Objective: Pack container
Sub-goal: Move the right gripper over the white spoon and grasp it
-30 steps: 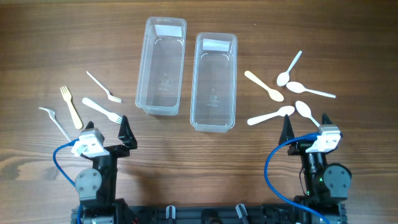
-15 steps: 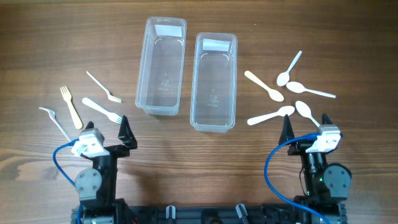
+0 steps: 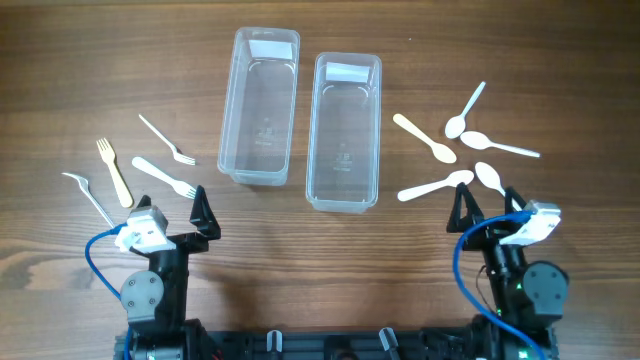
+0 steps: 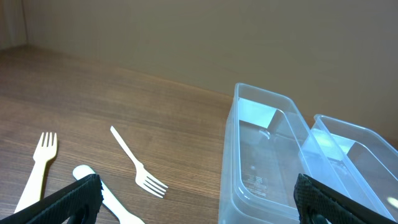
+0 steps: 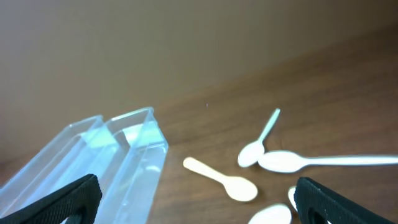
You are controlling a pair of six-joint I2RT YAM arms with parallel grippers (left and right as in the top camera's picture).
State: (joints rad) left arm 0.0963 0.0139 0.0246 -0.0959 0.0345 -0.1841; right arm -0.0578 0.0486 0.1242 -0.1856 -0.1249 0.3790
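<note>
Clear left container (image 3: 262, 110), right container (image 3: 343, 130), long axes front-to-back, left gripper (image 3: 171, 196), right gripper (image 3: 483, 193) spread apart.

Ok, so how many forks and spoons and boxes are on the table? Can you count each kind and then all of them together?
White and cream plastic forks: 4
White and cream plastic spoons: 5
Clear rectangular plastic containers: 2
Total: 11
</note>
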